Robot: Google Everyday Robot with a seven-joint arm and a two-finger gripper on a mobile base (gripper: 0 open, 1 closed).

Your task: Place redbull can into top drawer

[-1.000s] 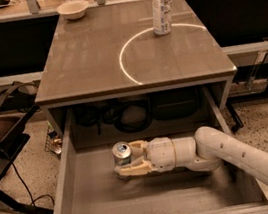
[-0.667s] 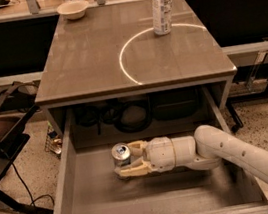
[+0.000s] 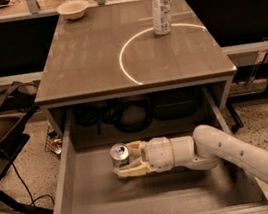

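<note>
The redbull can (image 3: 119,152) stands upright inside the open top drawer (image 3: 113,201), left of the drawer's middle, its silver top facing up. My gripper (image 3: 123,160) reaches in from the right, low over the drawer floor. Its cream fingers (image 3: 130,171) lie on either side of the can and are opening. The white arm runs off to the lower right corner. The can's lower body is partly hidden by the fingers.
A clear plastic bottle (image 3: 162,6) with a white label stands on the table top (image 3: 91,60) at the back right, on a white circle. A white bowl (image 3: 73,9) sits at the back left. A chair and cables are on the floor at the left.
</note>
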